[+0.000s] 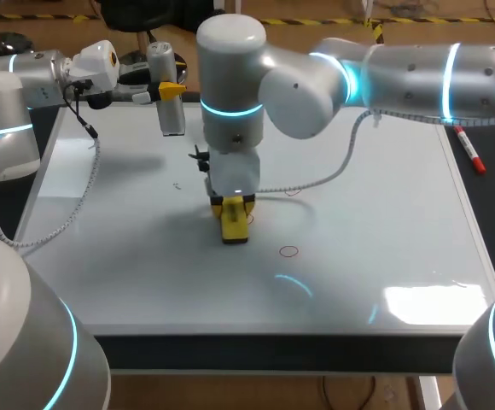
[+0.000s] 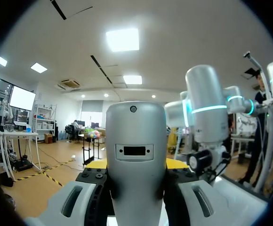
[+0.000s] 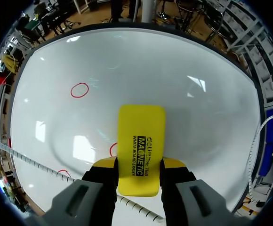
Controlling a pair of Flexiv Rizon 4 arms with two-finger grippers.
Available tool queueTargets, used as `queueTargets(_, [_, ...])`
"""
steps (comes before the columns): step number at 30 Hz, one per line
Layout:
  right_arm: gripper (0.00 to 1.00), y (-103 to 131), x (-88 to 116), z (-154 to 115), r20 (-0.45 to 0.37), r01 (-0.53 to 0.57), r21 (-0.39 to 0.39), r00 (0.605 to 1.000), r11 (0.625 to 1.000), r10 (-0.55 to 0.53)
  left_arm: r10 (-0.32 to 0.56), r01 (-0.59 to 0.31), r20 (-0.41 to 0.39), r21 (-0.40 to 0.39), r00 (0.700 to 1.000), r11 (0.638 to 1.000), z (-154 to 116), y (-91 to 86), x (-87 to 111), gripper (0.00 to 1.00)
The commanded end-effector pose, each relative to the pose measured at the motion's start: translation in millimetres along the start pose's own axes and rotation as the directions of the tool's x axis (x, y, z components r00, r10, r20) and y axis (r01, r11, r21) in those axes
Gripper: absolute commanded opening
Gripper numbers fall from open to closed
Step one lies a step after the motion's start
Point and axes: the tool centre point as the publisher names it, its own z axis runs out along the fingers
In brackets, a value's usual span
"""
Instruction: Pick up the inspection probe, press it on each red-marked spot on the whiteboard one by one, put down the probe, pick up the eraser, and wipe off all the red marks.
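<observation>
**Whiteboard wipe: eraser down, red marks scattered**

Whiteboard [image 1: 384, 256] covers most of the desk. The right hand [image 3: 139, 165] is clamped on the yellow eraser [image 3: 141, 136], held low at the board's middle; I cannot tell whether it touches. A red ring [image 3: 79, 90] lies ahead of the eraser, and another red ring [image 3: 112, 149] is partly hidden at its edge. The left hand [image 2: 135, 165] grips the probe [image 2: 135, 136] in the air by the far edge. Likely trouble: a tilted eraser could skip ink, and the right arm's cable [image 1: 316, 181] could drag across the board.
</observation>
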Motion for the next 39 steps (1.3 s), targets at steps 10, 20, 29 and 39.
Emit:
queueTargets(10, [0.0,0.3,40.8,19.6,-0.022,-0.057,-0.008,0.998,0.998,0.057,0.0,0.0,0.0,0.0,1.0,1.0,0.6,-0.9,-0.2,0.0])
queueTargets(20, [0.0,1.0,62.3,22.5,-0.03,-0.09,-0.013,0.995,0.996,0.09,0.0,0.0,0.0,0.0,1.0,1.0,0.6,-0.9,-0.2,0.0])
queueTargets(29, [0.0,-2.4,72.9,21.5,-0.038,-0.105,-0.006,0.994,0.994,0.105,0.0,0.0,0.0,0.0,1.0,1.0,0.6,-0.9,-0.2,0.0])
queueTargets(39, [0.0,-13.6,83.0,-15.1,0.0,-0.118,0.01,0.993,0.993,0.118,0.0,0.0,0.0,0.0,1.0,1.0,0.6,-0.9,-0.2,0.0])
